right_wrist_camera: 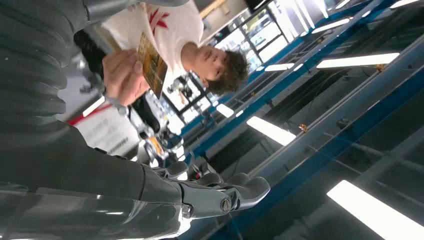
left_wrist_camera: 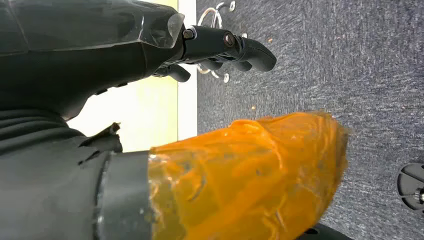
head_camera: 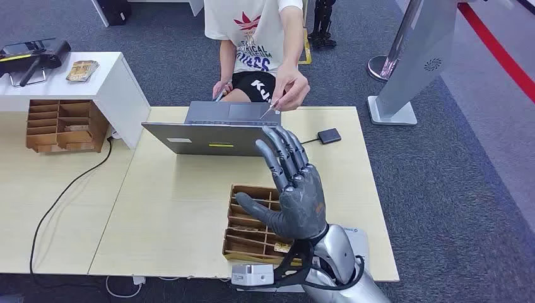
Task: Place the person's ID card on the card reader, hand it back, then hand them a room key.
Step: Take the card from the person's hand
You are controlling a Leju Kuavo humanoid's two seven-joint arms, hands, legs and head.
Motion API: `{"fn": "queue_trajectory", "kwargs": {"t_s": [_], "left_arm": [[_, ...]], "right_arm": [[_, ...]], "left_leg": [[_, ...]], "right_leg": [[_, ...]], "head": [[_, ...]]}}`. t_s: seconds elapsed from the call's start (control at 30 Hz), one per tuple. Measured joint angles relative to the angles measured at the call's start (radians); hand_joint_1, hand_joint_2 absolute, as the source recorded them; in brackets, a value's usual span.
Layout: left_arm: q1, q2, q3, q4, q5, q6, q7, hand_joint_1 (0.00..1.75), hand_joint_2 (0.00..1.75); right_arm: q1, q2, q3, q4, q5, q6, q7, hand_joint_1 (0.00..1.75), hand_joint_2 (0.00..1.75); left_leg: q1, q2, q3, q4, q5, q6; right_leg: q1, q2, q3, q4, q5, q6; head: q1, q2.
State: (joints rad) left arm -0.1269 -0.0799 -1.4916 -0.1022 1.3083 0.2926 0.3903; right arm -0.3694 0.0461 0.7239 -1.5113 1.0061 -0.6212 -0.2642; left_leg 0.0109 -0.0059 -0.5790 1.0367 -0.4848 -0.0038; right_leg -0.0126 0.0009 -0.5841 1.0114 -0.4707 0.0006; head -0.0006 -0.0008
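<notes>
A person sits behind the table and holds the ID card (head_camera: 270,110) out in one hand (head_camera: 291,90), just past the laptop's far edge. My right hand (head_camera: 293,183) is raised over the table below that card, fingers spread and holding nothing, a short gap away from it. The right wrist view looks up at the card (right_wrist_camera: 151,65) in the person's fingers (right_wrist_camera: 122,75), beyond my own fingers (right_wrist_camera: 235,192). The black card reader (head_camera: 329,135) lies on the table right of the laptop. My left hand (left_wrist_camera: 225,47) hangs beside the table edge over the carpet, holding nothing.
An open grey laptop (head_camera: 208,129) stands mid-table. A wooden slotted box (head_camera: 249,221) with key cards sits under my right wrist. Another wooden organiser (head_camera: 60,125) and a white shelf (head_camera: 120,88) are at the left. A silver kiosk stand (head_camera: 410,69) is on the carpet at right.
</notes>
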Motion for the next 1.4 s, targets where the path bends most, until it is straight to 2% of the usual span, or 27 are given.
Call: {"fn": "queue_trajectory", "kwargs": {"t_s": [0.33, 0.7, 0.83, 1.4], "left_arm": [[-0.002, 0.004, -0.036, 0.0, -0.029, -0.023, 0.002, 0.0, 0.0], [-0.003, 0.007, -0.048, 0.0, -0.077, -0.048, 0.002, 0.0, 0.0], [-0.003, 0.008, -0.048, 0.0, -0.084, -0.049, 0.002, 0.0, 0.0], [-0.003, 0.009, -0.049, 0.0, -0.083, -0.05, 0.003, 0.0, 0.0]], "right_arm": [[-0.171, 0.012, 0.007, 0.178, 0.203, -0.008, 0.093, 0.0, 1.75], [-0.367, 0.023, 0.012, 0.447, 0.35, 0.008, 0.18, 0.0, 1.75], [-0.4, 0.027, 0.01, 0.511, 0.362, 0.007, 0.183, 1.75, 1.75], [-0.378, 0.032, -0.011, 0.594, 0.331, -0.036, 0.173, 1.75, 1.75]], "left_leg": [[0.0, 0.0, 0.0, 0.0, 0.0, 0.0], [0.0, 0.0, 0.0, 0.0, 0.001, 0.0], [0.0, 0.0, 0.0, 0.0, 0.001, 0.0], [0.0, 0.0, 0.0, 0.0, 0.001, 0.0]], "right_leg": [[0.0, 0.0, 0.0, 0.0, 0.001, 0.0], [0.0, 0.0, 0.0, 0.0, 0.001, 0.0], [0.0, 0.0, 0.0, 0.0, 0.001, 0.0], [0.0, 0.0, 0.0, 0.0, 0.001, 0.0]], "head": [[0.0, 0.0], [0.0, 0.0], [0.0, 0.0], [0.0, 0.0]]}}
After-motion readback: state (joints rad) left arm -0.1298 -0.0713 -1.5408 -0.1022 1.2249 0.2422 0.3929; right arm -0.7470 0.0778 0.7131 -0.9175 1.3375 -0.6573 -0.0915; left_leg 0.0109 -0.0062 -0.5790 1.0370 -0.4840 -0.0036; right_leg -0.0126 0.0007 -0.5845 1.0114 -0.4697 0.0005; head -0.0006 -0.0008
